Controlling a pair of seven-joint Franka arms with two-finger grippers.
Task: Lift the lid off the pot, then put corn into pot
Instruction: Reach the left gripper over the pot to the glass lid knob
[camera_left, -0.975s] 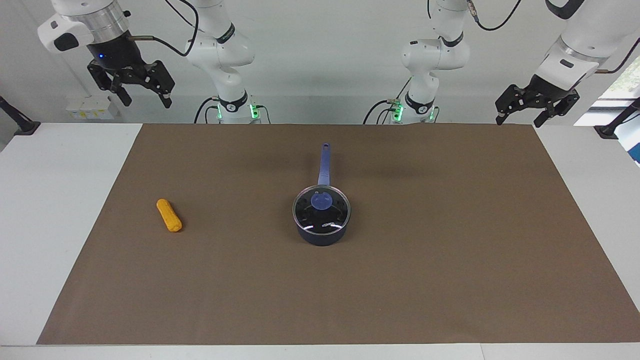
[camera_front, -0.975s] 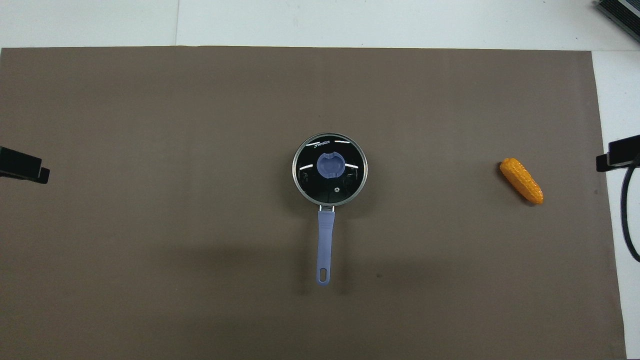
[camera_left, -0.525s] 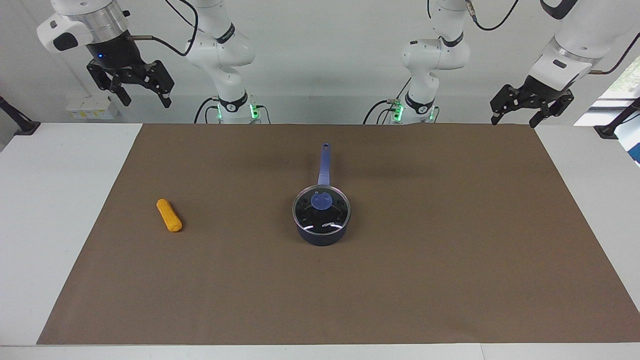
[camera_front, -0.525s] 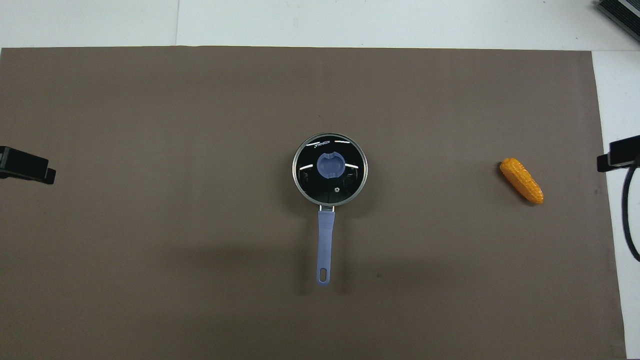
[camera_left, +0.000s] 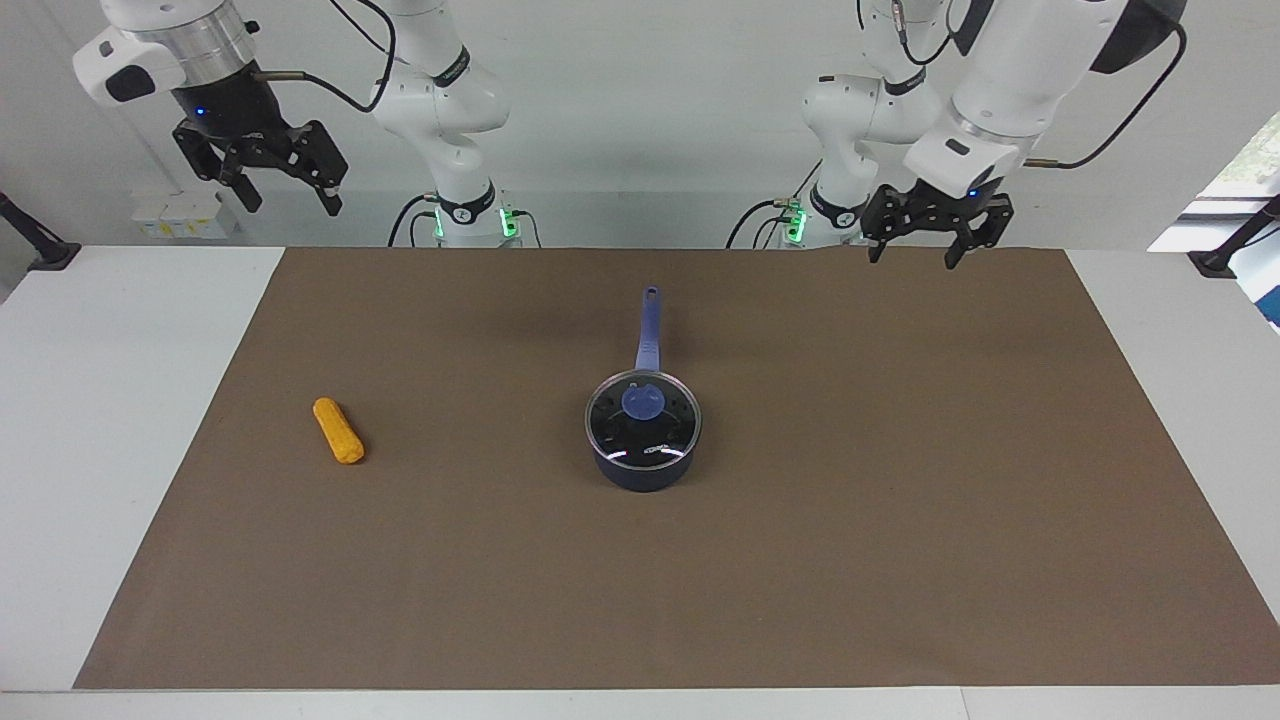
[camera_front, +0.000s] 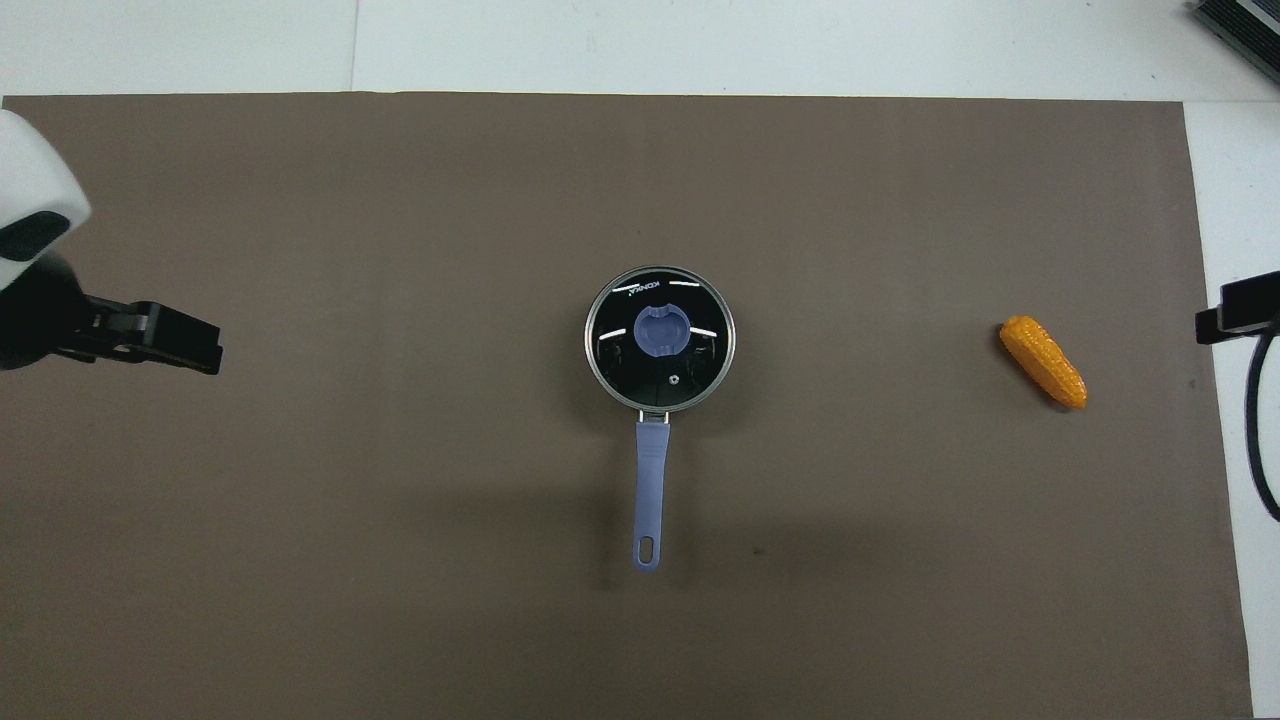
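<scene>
Brown mat (camera_left: 800, 560) covers the white table (camera_left: 130, 400) (mostly).

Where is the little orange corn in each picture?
Facing view: the corn lies on the brown mat, toward the picture's left side.
Overhead view: the corn lies near the picture's right edge.
Shared landmark: the pot in the middle of the mat; the corn lies beside it, toward the right arm's end.

A robotics lab — two white arms (camera_left: 440, 90) bolted at a mat-covered table (camera_left: 120, 400).
</scene>
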